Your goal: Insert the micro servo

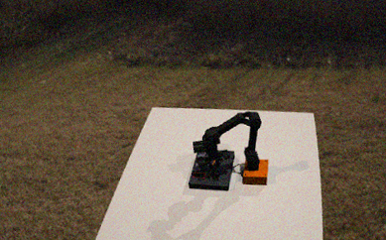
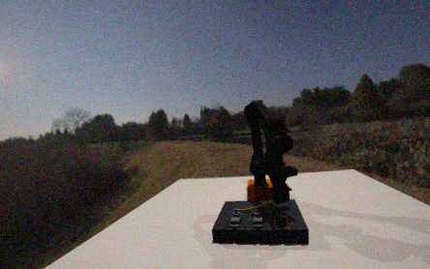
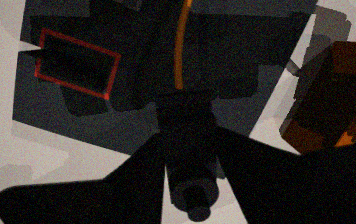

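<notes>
Small dark boxy micro servo (image 3: 189, 145), round output shaft stub toward the camera in the wrist view, gripped between the two black fingers of the parallel-jaw gripper (image 3: 190, 165); jaws partly closed, clamped on the servo body. Servo carried above the dark grey slab deck (image 3: 240, 55), apparently not touching it. Its thin orange cable (image 3: 180, 45) runs away from the servo body across the deck. Landmark: the red-outlined rectangular empty pocket (image 3: 75, 62). In the wrist view the servo sits to the right of and below that pocket, apart from it, not yet over its opening. A cut at the pocket's left edge may be the side notch; too dim to be sure. Two small seated servos (image 2: 246, 219) occupy the deck left of the pocket in the exterior view. Orange block base (image 1: 256, 172) stands beside the deck, on the white sheet (image 1: 271, 227). Judgement: pickup done; remaining are carrying over the pocket, aligning shaft up with cable toward the notch, seating ears flat, release, retreat.
</notes>
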### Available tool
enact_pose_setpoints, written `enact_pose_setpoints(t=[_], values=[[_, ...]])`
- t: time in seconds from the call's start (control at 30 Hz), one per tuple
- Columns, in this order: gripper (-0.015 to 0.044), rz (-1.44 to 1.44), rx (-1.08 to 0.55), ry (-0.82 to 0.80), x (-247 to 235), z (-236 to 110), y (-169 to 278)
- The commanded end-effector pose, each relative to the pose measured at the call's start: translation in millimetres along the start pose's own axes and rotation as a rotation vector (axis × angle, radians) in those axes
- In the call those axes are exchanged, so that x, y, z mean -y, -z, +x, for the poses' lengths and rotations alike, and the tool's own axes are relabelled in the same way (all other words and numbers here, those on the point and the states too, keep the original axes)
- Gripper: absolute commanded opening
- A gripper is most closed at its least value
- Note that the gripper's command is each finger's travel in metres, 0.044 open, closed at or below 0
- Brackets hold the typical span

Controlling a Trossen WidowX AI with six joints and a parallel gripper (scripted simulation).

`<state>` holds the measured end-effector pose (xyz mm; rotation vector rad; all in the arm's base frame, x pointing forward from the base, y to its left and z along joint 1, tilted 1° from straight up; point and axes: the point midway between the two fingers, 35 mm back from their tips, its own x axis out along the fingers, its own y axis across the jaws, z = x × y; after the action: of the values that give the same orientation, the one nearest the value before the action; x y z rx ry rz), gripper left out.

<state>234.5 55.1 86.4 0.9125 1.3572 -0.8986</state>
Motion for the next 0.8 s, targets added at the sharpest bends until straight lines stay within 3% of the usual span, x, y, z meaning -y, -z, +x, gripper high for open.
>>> enact_pose_setpoints(t=[0.0,0.77], values=[[0.0,-0.157,0.004,-0.006,-1.7,-1.0,-0.8],[0.0,-0.957,0.006,-0.004,-1.7,-1.0,-0.8]])
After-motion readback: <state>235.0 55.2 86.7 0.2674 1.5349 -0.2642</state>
